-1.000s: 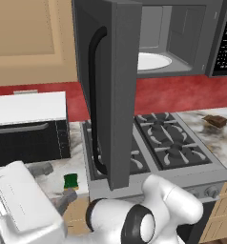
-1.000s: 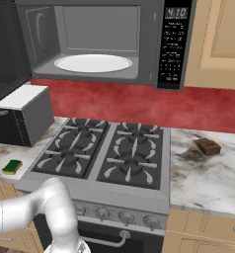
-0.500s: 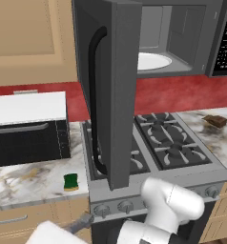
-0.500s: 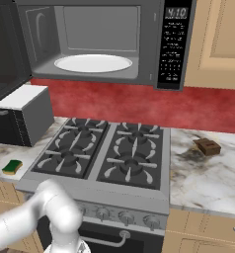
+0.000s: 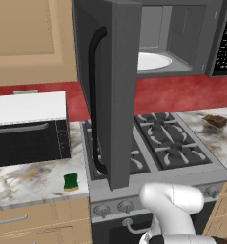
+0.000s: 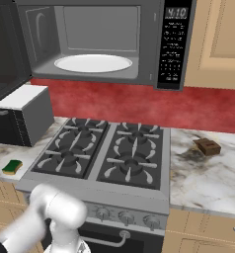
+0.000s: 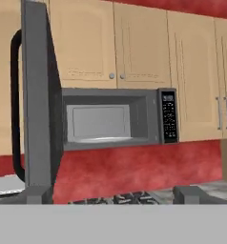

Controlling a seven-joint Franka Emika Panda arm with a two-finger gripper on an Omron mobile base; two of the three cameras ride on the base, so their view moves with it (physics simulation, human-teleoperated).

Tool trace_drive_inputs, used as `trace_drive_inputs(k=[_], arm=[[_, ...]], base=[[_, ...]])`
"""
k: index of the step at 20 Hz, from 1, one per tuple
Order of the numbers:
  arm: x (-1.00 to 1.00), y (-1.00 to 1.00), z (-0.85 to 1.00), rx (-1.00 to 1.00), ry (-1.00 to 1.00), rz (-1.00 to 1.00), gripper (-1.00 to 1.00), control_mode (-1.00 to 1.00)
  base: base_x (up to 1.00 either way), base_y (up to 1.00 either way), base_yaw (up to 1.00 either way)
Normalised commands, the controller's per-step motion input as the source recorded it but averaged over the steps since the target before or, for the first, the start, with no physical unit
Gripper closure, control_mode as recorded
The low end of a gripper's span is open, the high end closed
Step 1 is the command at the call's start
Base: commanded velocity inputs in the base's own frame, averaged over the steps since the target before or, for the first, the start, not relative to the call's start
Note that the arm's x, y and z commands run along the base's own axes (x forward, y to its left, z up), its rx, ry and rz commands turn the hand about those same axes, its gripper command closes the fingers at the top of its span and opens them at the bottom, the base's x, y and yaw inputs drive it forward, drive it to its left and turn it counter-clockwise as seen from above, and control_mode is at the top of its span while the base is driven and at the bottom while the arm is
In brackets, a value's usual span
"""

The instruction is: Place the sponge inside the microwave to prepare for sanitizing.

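One sponge (image 5: 70, 181) sits on the marble counter (image 5: 25, 181) left of the four-burner stove (image 6: 109, 153), near the front edge. One microwave (image 6: 104, 42) up top, door (image 5: 113, 90) swung wide, one white plate (image 6: 93, 63) inside. Gripper (image 7: 113, 194) fingers are spread apart, holding nothing. One brown object (image 6: 207, 147) on the right counter.

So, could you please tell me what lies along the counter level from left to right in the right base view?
Black oven box with white top → sponge → stove burners → small brown object.
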Motion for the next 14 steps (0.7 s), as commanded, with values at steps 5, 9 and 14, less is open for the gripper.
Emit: trace_drive_inputs(k=[5,9,14], arm=[[0.09,-1.0,0.0,0.14,0.22,0.07,-1.0,-1.0],[0.36,-0.99,0.0,0.23,0.42,0.0,-1.0,-1.0],[0.53,-0.96,0.0,0.24,0.5,0.02,-1.0,-1.0]], base=[[0.0,0.0,0.0],[0.0,0.0,0.0],[0.0,0.0,0.0]])
